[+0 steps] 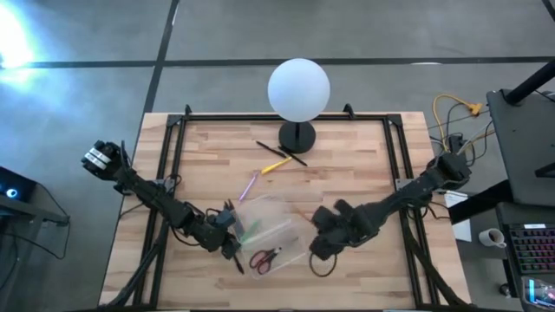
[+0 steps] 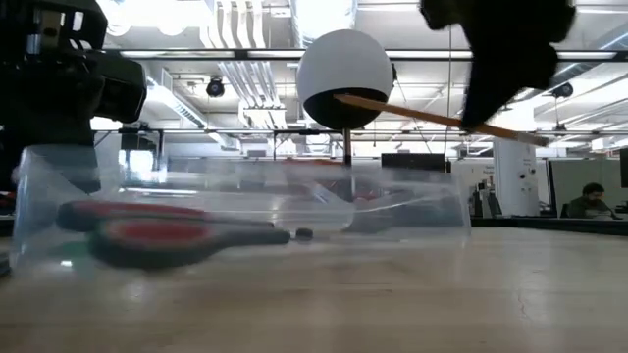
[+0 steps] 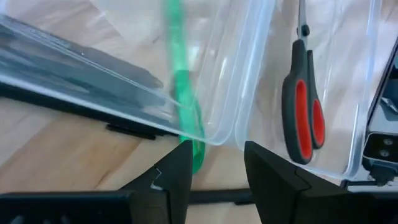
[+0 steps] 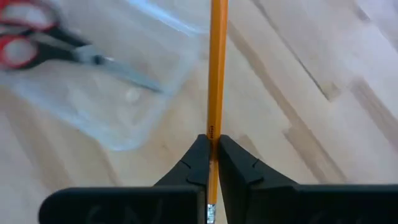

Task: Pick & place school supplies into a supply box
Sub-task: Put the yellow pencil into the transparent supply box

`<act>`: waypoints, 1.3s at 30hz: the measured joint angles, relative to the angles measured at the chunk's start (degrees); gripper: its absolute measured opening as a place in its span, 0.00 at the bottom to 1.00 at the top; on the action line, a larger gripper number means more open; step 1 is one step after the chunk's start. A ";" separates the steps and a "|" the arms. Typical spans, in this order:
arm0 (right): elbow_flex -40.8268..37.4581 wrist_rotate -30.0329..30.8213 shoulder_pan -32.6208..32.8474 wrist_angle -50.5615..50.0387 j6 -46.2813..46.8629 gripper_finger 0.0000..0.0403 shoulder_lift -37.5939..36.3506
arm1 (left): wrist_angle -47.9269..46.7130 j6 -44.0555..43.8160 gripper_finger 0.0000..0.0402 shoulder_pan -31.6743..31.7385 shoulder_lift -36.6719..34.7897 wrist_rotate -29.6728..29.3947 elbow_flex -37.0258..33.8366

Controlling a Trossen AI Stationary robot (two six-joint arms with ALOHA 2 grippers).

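**Right gripper holds pencil beside box**

The right gripper point(image 4: 211, 152), reaching in low from the table's right, pinches an orange-brown pencil point(image 4: 217, 68) just beside the supply box point(image 1: 269, 227). The left gripper point(image 3: 214, 171) stands open at the box's left wall, by a green pen point(image 3: 180, 74). Red-handled scissors point(image 1: 264, 257) lie inside.

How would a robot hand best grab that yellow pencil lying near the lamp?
Mid-shaft, coming straight down. The yellow pencil lies flat on the table, thin and angled, with black pens close by, so the fingers should close across its width.
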 joint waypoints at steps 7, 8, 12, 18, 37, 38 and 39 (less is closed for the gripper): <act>1.72 -1.50 -4.35 4.28 -11.10 0.02 1.10 | 0.31 0.02 0.32 0.00 0.00 -0.15 0.49; 1.74 -2.14 -4.94 6.65 -13.60 0.02 1.10 | 0.19 0.02 0.32 0.02 0.00 -0.17 0.57; 1.76 -10.66 -8.19 17.10 -22.85 0.02 1.71 | -0.03 0.02 0.32 0.02 0.00 -1.20 0.72; 2.54 -20.77 -10.57 25.42 -33.88 0.02 7.04 | -7.31 -1.35 0.32 0.00 -0.02 -1.49 1.60; 8.76 -32.43 -12.13 22.05 -41.69 0.06 20.45 | -9.22 8.85 0.32 4.23 -1.53 -4.45 5.71; 8.72 -31.88 -12.12 20.62 -41.63 0.06 20.41 | -9.21 10.10 0.32 4.59 -1.52 -4.41 5.77; 8.69 -31.38 -12.13 19.19 -41.61 0.07 20.39 | -9.26 11.10 0.32 4.98 -1.42 -4.38 5.77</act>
